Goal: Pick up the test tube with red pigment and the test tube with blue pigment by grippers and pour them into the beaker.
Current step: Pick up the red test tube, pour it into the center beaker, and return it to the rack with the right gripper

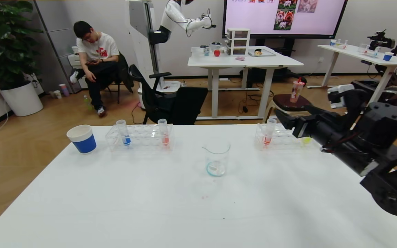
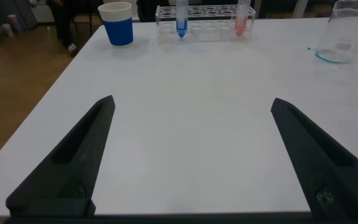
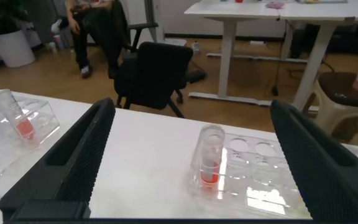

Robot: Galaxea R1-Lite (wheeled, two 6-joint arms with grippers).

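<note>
Two clear racks sat along the table's (image 1: 115,206) far edge. Left rack (image 1: 140,137) held the test tube with blue pigment (image 1: 124,132) and a red tube (image 1: 163,131), both upright. Right rack (image 1: 281,138) held the test tube with red pigment (image 1: 269,132), upright. Beaker (image 1: 216,156) stood between racks, nearer the robot. Right gripper (image 3: 191,149) hovered just before the right rack, jaws wide apart, nothing held. Left gripper (image 2: 191,149) jaws spread, empty, low over bare table. Blue paper cup (image 1: 82,138) beside the left rack.

place: robotics lab | evidence: second robot (image 1: 181,17), desks (image 1: 243,62), wall screen (image 1: 284,15)
</note>
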